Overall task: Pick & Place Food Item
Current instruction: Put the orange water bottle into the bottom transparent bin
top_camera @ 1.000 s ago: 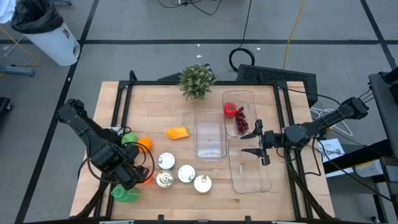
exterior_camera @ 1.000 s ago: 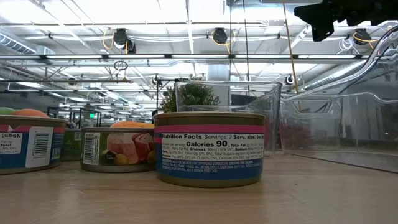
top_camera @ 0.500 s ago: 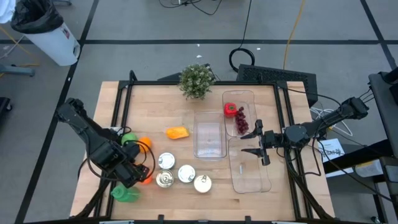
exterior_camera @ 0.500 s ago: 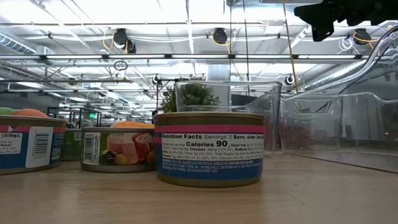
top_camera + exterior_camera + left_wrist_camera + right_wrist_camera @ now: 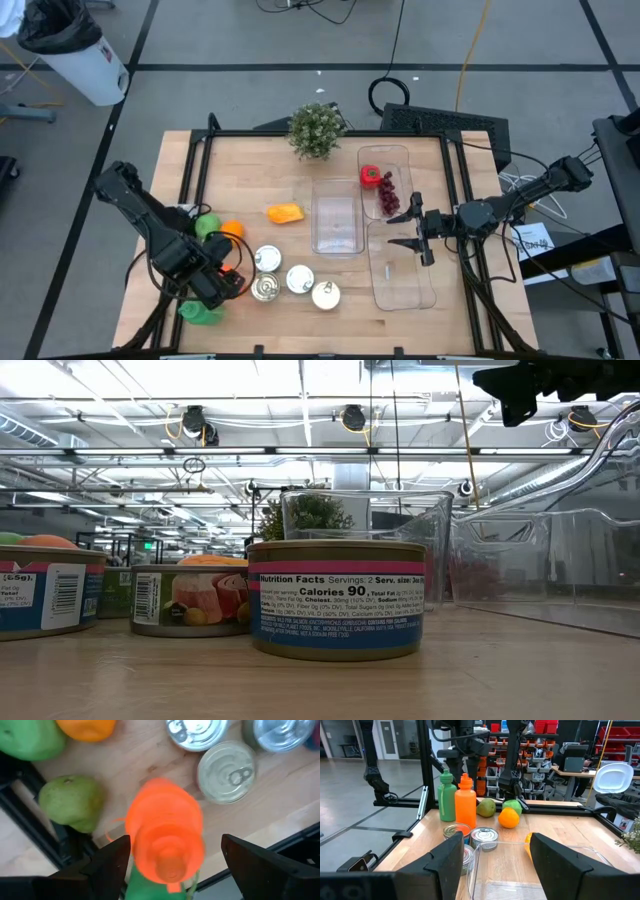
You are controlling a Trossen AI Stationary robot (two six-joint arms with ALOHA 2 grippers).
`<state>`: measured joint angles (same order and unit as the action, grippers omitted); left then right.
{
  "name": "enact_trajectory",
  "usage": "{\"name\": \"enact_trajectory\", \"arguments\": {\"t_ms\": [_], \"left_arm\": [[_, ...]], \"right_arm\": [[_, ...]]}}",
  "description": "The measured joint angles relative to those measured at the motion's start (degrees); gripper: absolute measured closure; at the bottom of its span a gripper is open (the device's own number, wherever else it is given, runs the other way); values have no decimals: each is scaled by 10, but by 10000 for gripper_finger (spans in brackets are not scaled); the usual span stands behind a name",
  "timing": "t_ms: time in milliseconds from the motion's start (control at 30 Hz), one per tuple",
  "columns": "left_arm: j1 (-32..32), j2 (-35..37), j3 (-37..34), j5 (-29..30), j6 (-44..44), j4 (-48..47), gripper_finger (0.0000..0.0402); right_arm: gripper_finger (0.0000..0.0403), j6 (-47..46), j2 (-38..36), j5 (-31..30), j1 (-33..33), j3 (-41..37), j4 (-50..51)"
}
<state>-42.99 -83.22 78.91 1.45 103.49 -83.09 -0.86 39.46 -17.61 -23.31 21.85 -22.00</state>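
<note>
The left pincer (image 5: 170, 865) is hovering with its fingers spread wide directly over the orange bottle (image 5: 165, 835), which is standing upright between the two fingers without either one visibly touching it. Just beside that bottle a green bottle (image 5: 447, 796) is standing at the near left corner of the tabletop (image 5: 260, 180). Close by, a pear (image 5: 72, 800), a green apple (image 5: 27, 737) and an orange (image 5: 86, 727) are lying in a loose cluster, and on the bottle's other side four tin cans (image 5: 288, 278) are sitting near one another along the front edge. Farther toward the middle a yellow-orange food piece (image 5: 285, 212) is lying alone beside an empty clear tub (image 5: 336, 222). The right pincer (image 5: 412, 228) is hanging partly open and holding nothing above a long clear tray (image 5: 405, 280), well apart from the bottles. A second tray (image 5: 385, 182) behind it is holding a red item and dark grapes, and a small potted plant (image 5: 316, 130) is standing at the far edge.
</note>
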Motion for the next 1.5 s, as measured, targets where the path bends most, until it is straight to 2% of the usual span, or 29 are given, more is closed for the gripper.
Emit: {"name": "enact_trajectory", "arguments": {"t_ms": [167,367,667,867,967,1233,1367,1500], "left_arm": [[-1,-11,0,-29,4,-5,78],[-2,-12,0,-17,5,-8,78],[-2,-12,-38,-41,3,-6,78],[-3,-12,-38,-46,-18,-1,80],[-2,-12,-38,-44,-27,8,98],[-2,-11,-38,-44,-28,7,198],[-1,-11,-38,-44,-39,3,197],[7,-11,-37,-51,-61,2,178]], "right_arm": [[188,0,0,0,0,0,0],[188,0,0,0,0,0,0],[188,0,0,0,0,0,0],[188,0,0,0,0,0,0],[188,0,0,0,0,0,0],[188,0,0,0,0,0,0],[188,0,0,0,0,0,0],[188,0,0,0,0,0,0]]}}
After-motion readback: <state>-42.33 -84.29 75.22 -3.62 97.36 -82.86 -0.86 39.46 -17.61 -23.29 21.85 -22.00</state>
